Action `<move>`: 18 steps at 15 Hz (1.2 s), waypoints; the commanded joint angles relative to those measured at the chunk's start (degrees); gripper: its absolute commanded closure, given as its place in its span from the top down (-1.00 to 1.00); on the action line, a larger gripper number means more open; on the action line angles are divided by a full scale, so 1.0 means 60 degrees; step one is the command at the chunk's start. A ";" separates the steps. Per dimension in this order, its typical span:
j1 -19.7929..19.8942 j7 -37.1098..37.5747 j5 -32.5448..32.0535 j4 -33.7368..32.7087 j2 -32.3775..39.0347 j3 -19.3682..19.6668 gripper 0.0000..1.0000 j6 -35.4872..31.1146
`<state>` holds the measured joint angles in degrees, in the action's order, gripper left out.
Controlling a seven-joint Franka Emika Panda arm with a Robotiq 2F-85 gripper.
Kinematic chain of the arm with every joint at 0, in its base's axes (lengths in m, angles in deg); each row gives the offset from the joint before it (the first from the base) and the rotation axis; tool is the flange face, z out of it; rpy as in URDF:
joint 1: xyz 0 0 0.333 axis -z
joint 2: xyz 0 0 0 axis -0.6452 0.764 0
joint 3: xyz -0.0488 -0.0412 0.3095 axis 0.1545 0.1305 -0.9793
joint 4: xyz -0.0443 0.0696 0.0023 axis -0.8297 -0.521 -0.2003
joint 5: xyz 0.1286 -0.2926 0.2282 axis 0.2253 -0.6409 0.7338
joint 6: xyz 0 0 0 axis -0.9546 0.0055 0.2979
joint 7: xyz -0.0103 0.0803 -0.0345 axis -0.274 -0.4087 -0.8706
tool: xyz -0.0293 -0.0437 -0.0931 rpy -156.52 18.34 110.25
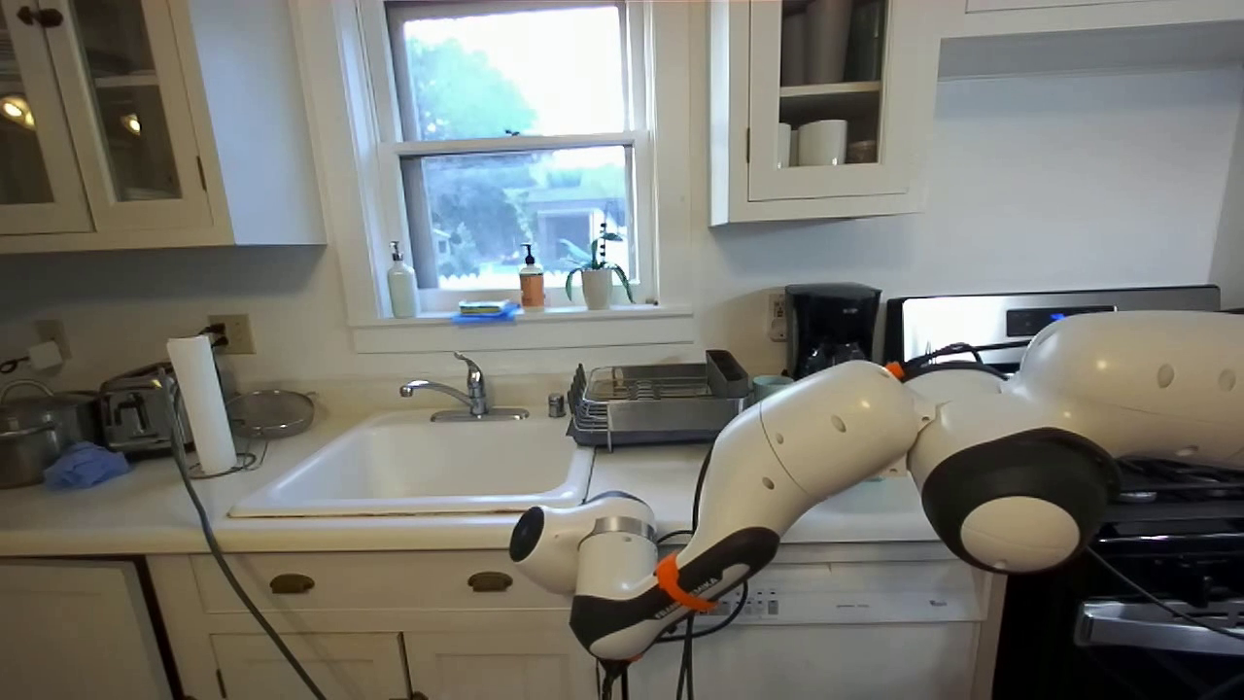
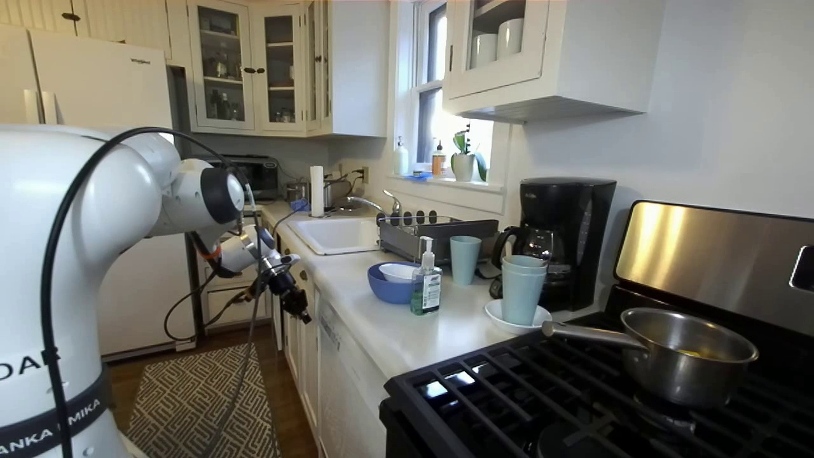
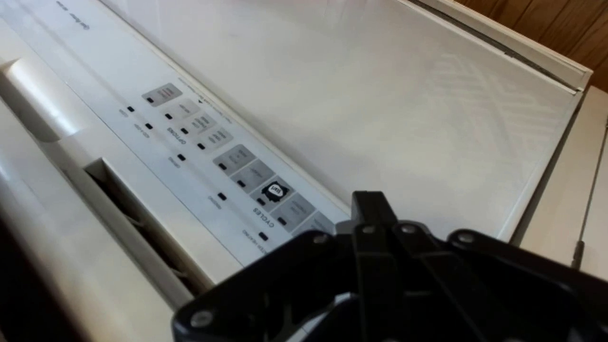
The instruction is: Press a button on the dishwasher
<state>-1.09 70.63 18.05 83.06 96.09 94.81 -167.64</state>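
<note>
Firstly: white dishwasher [image 3: 408, 118], built-in, likely heavy and steady; Start button [image 3: 275, 191], probably stiff, smooth: press centrally, no hold needed. Also, gripper [image 3: 373, 204]: jaws together, nothing visible between.

The gripper [image 3: 373, 206] hides part of the control strip [image 3: 203, 169] on the dishwasher [image 3: 380, 99], whose button labels [image 3: 237, 156] seem mostly illegible.
</note>
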 commanded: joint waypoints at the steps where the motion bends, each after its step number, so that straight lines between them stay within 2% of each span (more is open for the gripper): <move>1: 0.0080 0.0063 -0.0040 -0.0525 0.0358 0.0115 -0.98 -0.0171; 7: 0.0236 0.0160 -0.0057 -0.0937 0.0513 0.0072 -0.97 -0.0635; 9: 0.0227 0.0298 -0.0191 -0.0381 0.0166 0.0049 -0.97 -0.0981; 18: 0.0323 0.0348 -0.0244 -0.0166 0.0149 0.0076 -0.97 -0.1311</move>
<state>0.58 71.48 17.93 81.67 96.65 95.42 -174.12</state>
